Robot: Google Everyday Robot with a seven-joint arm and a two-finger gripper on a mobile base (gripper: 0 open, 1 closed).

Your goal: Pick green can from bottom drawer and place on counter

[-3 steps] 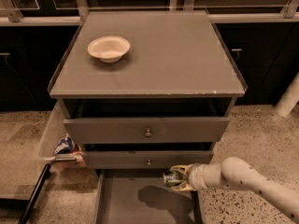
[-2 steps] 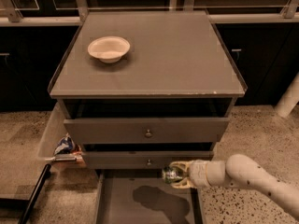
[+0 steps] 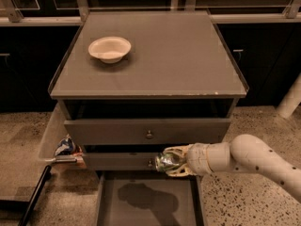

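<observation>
Green can (image 3: 165,160) pinched in the gripper (image 3: 170,161) – held above the bottom drawer (image 3: 110,206), below the counter (image 3: 178,55)

1. white bowl (image 3: 109,48), upright, empty.
2. top drawer (image 3: 108,132) and middle drawer (image 3: 115,161), grey, small round knobs.
3. colourful snack packet (image 3: 66,147) in a pale side tray (image 3: 47,135), left.
4. speckled floor (image 3: 235,206); white post (image 3: 291,98), right.

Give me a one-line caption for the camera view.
The gripper, jaws closed on the green can, holds it above the open bottom drawer; white bowl sits on the counter.
</observation>
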